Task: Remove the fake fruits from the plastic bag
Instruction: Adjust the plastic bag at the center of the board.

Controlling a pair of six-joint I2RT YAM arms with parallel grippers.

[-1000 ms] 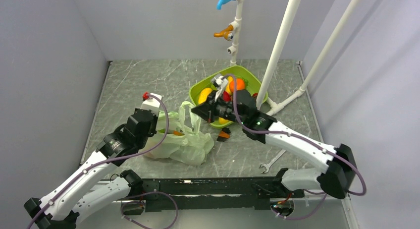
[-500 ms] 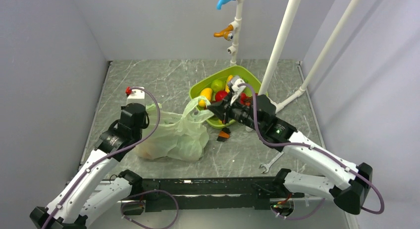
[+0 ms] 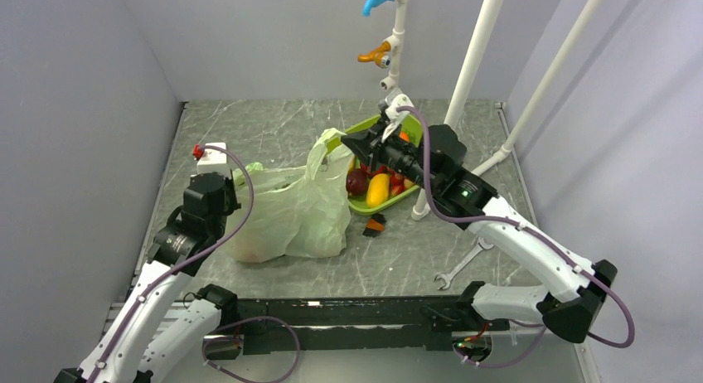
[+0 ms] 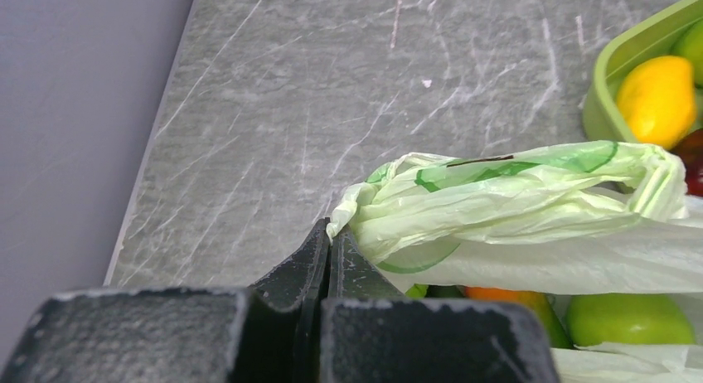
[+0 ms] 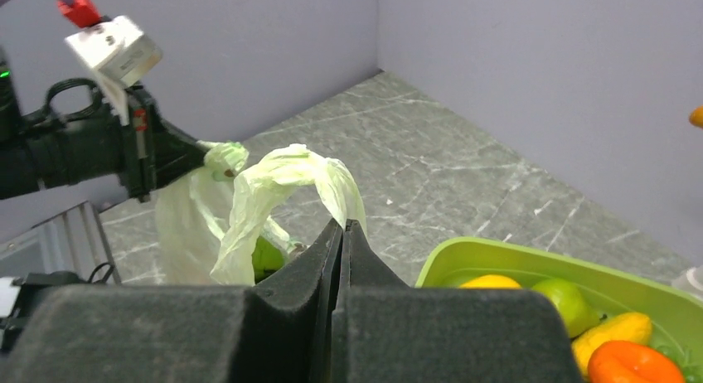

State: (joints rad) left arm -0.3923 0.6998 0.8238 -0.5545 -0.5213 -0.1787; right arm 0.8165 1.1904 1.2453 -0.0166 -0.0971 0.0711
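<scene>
The pale-green plastic bag stands on the table, its mouth stretched between the two arms. My left gripper is shut on the bag's left handle. My right gripper is shut on the right handle loop, held up over the tray's near corner. Fake fruits lie inside the bag. The left wrist view shows a round green one and an orange one. A green one also shows in the right wrist view. The rest of the bag's contents are hidden by the wrinkled film.
A green tray behind the right gripper holds yellow, red and dark fruits. A small orange-and-dark piece lies on the table by the tray. A wrench lies front right. White pipes with taps rise at the back; walls close both sides.
The grippers have drawn apart with the handles: the left back and to the left, the right up and back toward the tray. The bag has risen from a slumped heap and its mouth has spread.
</scene>
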